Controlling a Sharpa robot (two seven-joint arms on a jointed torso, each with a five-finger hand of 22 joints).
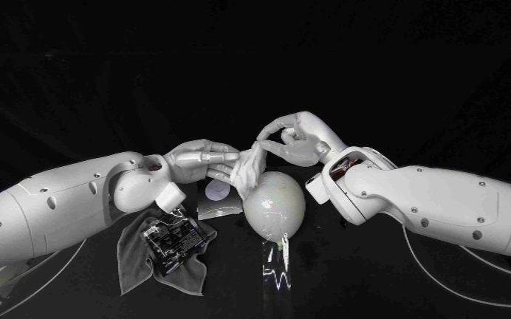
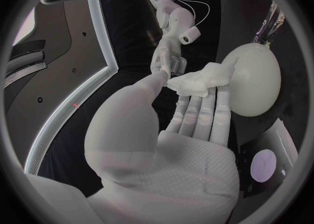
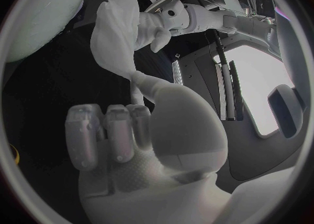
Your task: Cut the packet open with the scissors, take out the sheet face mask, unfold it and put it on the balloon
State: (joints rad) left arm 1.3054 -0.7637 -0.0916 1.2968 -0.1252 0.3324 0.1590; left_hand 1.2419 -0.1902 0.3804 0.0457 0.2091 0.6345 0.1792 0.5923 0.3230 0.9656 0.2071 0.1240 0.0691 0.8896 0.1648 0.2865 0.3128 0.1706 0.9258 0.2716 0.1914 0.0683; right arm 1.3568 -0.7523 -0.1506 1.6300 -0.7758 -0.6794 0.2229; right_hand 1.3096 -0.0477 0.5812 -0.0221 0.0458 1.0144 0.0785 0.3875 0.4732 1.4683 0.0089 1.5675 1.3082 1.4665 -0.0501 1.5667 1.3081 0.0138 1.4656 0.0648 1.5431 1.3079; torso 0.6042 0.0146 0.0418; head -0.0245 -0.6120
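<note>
Black table under a dark backdrop, with a crumpled grey cloth (image 1: 134, 260) at the near left. Beyond it, the left hand (image 1: 200, 160) is part open, with one end of the sheet face mask (image 1: 251, 170) resting against its fingers, above the packet (image 1: 218, 201) lying flat. The mask hangs bunched, just beside the balloon (image 1: 275, 204). Farther right, the right hand (image 1: 293, 140), fingers curled, pinches the mask's other end.
</note>
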